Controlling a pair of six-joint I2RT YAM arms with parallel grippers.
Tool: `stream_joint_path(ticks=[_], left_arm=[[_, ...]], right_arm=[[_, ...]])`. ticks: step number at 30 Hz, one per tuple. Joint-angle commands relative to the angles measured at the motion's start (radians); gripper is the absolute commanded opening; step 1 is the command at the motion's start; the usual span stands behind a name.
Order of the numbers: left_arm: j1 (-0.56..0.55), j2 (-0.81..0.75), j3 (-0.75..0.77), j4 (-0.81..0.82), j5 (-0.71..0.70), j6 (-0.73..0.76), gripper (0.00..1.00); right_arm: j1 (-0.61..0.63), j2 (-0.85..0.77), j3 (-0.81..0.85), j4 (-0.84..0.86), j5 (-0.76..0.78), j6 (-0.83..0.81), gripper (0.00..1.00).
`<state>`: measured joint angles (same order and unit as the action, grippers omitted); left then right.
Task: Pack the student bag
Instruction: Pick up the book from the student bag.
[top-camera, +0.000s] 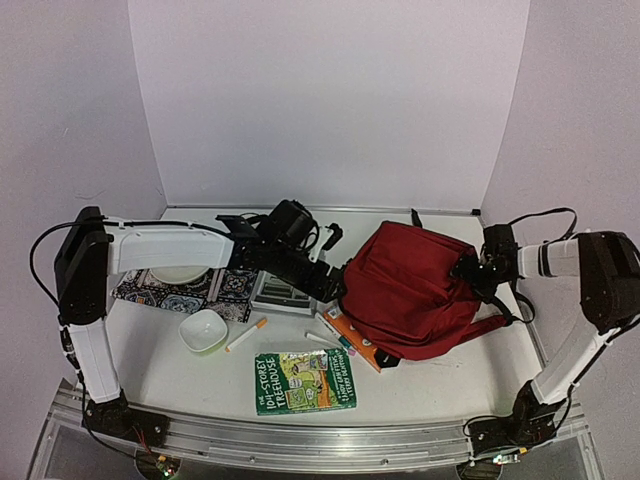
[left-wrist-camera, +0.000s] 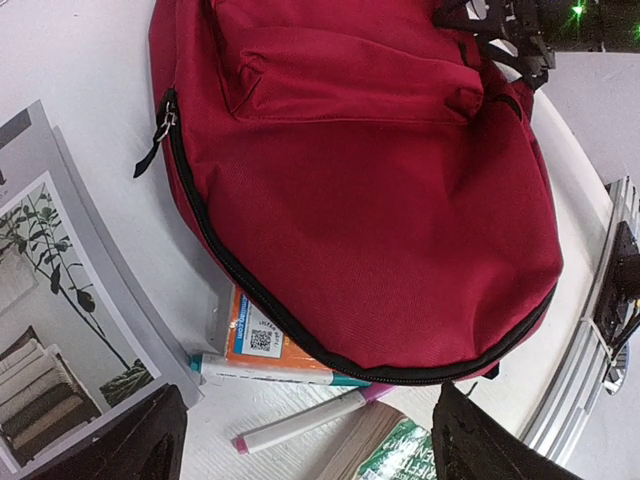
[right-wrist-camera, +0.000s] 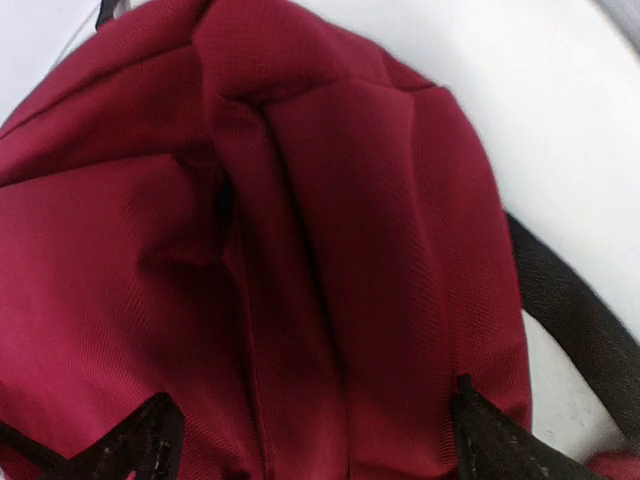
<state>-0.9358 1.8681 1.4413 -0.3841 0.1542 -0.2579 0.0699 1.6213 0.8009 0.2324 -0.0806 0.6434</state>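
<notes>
The student bag is a dark red backpack lying flat at centre right, its black zipper open along the edge. My left gripper hovers at the bag's left edge, jaws wide open and empty; in the left wrist view it is above the markers beside the bag. My right gripper is at the bag's right side. In the right wrist view its open fingers straddle folds of the bag's fabric without pinching them.
An orange book, a teal marker and a pink marker lie partly under the bag's near edge. A green book, white bowl, orange-capped marker, magazine, patterned mat and plate lie to the left.
</notes>
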Motion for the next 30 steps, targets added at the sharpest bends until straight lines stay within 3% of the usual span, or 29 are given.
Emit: stream_joint_path(ticks=[1, 10, 11, 22, 30], left_arm=[[0.003, 0.015, 0.075, 0.028, 0.006, 0.033, 0.86], [0.003, 0.091, 0.21, 0.036, 0.056, 0.043, 0.86], [0.003, 0.103, 0.227, 0.036, 0.06, 0.043, 0.86], [0.001, 0.227, 0.449, 0.036, 0.14, 0.015, 0.81], [-0.026, 0.332, 0.616, 0.036, 0.223, -0.036, 0.69]], right_arm=[[0.002, 0.069, -0.004, 0.086, -0.172, -0.019, 0.77], [0.001, -0.018, -0.03, 0.119, -0.334, -0.038, 0.06], [0.001, -0.036, -0.031, 0.119, -0.351, -0.035, 0.02], [0.003, -0.277, -0.006, 0.122, -0.451, 0.029, 0.0], [0.017, -0.378, 0.008, 0.138, -0.507, 0.074, 0.0]])
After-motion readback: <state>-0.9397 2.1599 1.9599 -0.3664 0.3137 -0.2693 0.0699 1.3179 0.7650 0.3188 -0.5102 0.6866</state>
